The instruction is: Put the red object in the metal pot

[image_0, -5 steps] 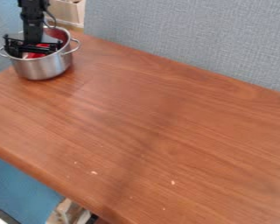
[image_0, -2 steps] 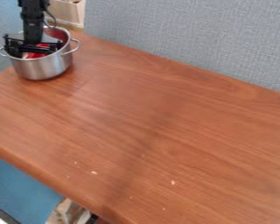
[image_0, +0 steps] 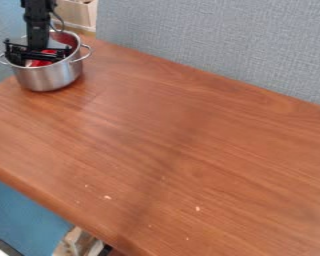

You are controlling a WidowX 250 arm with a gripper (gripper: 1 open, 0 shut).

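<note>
Spread wide, the black robot gripper (image_0: 37, 50) reaches down into a round, shiny steel pot (image_0: 44, 72) with straight sides and a rolled rim. Inside it lies the matte red rectangular block (image_0: 47, 60), partly hidden by the fingers. The pot stands at the far left corner of a smooth, reddish-brown wood-grain table (image_0: 176, 140), before a grey textured wall (image_0: 230, 40).

The arm comes down from the top left corner of the view, dark and nearly vertical. Its gripper (image_0: 37, 50) points steeply downward at the far left end. The black jaws stand spread wide apart, one to the left and one to the right, with nothing visibly clamped between them.
</note>
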